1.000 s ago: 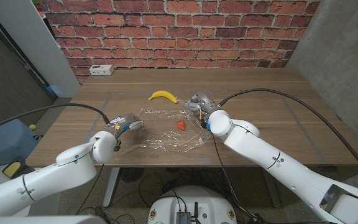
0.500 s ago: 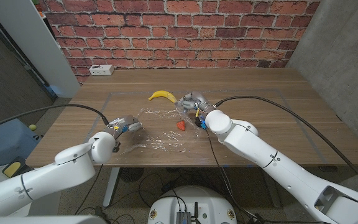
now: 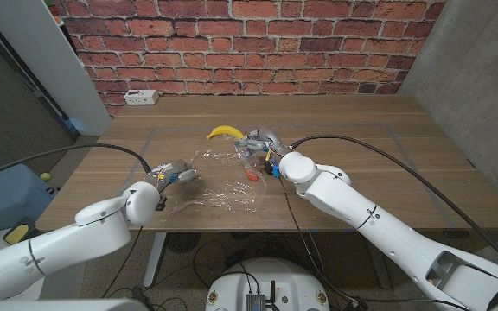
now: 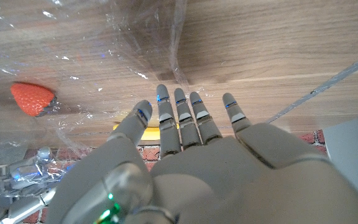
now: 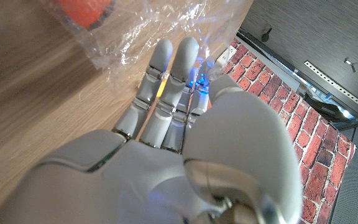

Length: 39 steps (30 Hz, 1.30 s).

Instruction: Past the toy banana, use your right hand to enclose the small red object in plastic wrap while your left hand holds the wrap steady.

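- I see a wooden bench (image 3: 361, 130).
- Clear plastic wrap (image 3: 223, 186) lies spread on it, a small red object (image 3: 252, 173) on the wrap.
- A toy banana (image 3: 223, 131) lies beyond.
- A white box (image 3: 141, 97) sits at the far left edge.

On the wooden table (image 3: 361, 138) lies a clear plastic wrap (image 3: 219, 186). The left hand (image 3: 173, 174) rests on its left edge. The right hand (image 3: 261, 147) holds the wrap's raised far corner, above the small red object (image 3: 251, 173). The yellow banana (image 3: 223, 131) lies just behind it.
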### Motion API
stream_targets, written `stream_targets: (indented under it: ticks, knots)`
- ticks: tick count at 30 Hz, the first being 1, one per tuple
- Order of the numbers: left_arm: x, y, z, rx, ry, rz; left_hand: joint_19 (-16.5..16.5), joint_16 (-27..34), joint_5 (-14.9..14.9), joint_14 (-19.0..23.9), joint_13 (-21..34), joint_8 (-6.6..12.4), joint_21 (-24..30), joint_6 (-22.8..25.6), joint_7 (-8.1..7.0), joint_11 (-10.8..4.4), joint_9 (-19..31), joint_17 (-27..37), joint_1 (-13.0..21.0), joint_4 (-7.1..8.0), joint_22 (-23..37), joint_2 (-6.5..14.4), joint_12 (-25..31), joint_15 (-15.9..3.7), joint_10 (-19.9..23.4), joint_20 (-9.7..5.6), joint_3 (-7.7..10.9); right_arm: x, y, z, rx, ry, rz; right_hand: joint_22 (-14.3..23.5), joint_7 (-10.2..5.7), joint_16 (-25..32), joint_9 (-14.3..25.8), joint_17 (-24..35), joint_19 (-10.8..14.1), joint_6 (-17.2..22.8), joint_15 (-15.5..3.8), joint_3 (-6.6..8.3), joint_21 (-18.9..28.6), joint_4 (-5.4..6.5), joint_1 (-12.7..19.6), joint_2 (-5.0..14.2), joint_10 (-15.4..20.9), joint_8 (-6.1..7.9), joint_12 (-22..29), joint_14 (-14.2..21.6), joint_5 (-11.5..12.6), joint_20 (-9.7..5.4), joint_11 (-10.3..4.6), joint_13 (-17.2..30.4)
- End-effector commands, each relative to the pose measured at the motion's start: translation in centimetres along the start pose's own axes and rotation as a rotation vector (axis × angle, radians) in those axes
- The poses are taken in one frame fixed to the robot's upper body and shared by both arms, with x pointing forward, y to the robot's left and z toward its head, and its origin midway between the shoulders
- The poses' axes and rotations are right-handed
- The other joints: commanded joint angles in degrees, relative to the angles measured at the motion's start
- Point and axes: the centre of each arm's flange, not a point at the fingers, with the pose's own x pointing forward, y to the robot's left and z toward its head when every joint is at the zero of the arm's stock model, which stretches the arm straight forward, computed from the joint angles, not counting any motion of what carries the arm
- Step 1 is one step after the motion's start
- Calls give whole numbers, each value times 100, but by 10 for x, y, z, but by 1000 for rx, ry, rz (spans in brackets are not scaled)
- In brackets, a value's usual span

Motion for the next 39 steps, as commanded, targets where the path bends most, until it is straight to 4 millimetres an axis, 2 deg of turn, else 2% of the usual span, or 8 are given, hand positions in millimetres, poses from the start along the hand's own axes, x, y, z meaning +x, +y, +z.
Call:
stream_targets:
  ticks: [1,8,12,20,30,35,37,39]
  knots:
    - [2,3,-2,-7,0,2,-42,-11,45,-27,24,-26,0,-26,-13,0,28,19,15,19,23,3,-32,-65,0,25,18,16,13,-1,61,-17,57,-36,-10,-550,17,-541,61,-63,-237,145,165,8,-123,-6,-53,-7,-28,305,45,-162,2,-17]
    - [1,7,-2,-6,1,19,-39,-10,43,-27,25,-25,2,-26,-15,8,28,17,2,31,24,-19,-39,-62,4,22,16,22,16,-5,97,-12,93,-88,-38,-1199,24,-1130,148,-159,-245,308,355,-13,-186,-43,-185,-21,-111,324,62,-297,17,-78]
    - [1,8,-3,-8,0,26,-38,-8,41,-27,26,-28,3,-36,-9,6,29,19,-13,46,24,-27,-44,-61,4,15,11,24,20,-6,109,-7,107,-127,-50,-1589,16,-1469,321,-213,-247,418,464,-23,-242,-74,-261,-29,-161,261,64,-363,32,-118]
    - [-1,8,-5,-31,-10,38,-33,-8,38,-28,28,-34,5,-58,-27,17,29,18,-44,69,24,-50,-56,-65,-4,13,5,31,27,-11,142,0,148,-167,-48,-2005,29,-1772,382,-319,-253,557,481,-35,-293,-95,-424,-44,-240,63,60,-376,76,-163]
    - [-13,10,-14,-126,-96,156,53,47,34,116,31,-38,39,-92,-10,28,30,20,-87,112,25,-54,-61,-9,33,60,8,39,38,-15,148,-3,206,-208,-38,-2471,0,-2013,221,-458,-222,751,335,13,-416,-61,-629,-88,-320,-295,62,-291,130,-223]
    - [-20,8,-17,-152,-121,233,115,105,31,284,33,-28,63,-82,30,94,29,29,-129,148,25,-67,-54,48,90,87,6,42,44,-17,151,6,253,-219,-37,-2616,-17,-2051,154,-510,-187,818,260,43,-478,-52,-723,-109,-347,-450,63,-267,141,-248]
    - [-22,8,-17,-159,-130,259,159,114,28,309,34,-11,80,-40,42,92,29,33,-136,154,25,-65,-54,58,104,98,3,45,46,-20,173,3,295,-226,-48,-2712,-36,-2053,72,-648,-94,853,179,72,-554,-65,-882,-168,-392,-582,67,-220,152,-273]
    - [-24,8,-18,-168,-140,278,181,124,27,337,34,-10,89,-38,42,87,29,35,-138,157,25,-62,-54,45,112,100,3,48,48,-23,188,2,342,-228,-7,-2863,-88,-2033,-48,-965,120,814,33,211,-855,-119,-1111,-337,-417,-849,73,-40,225,-323]
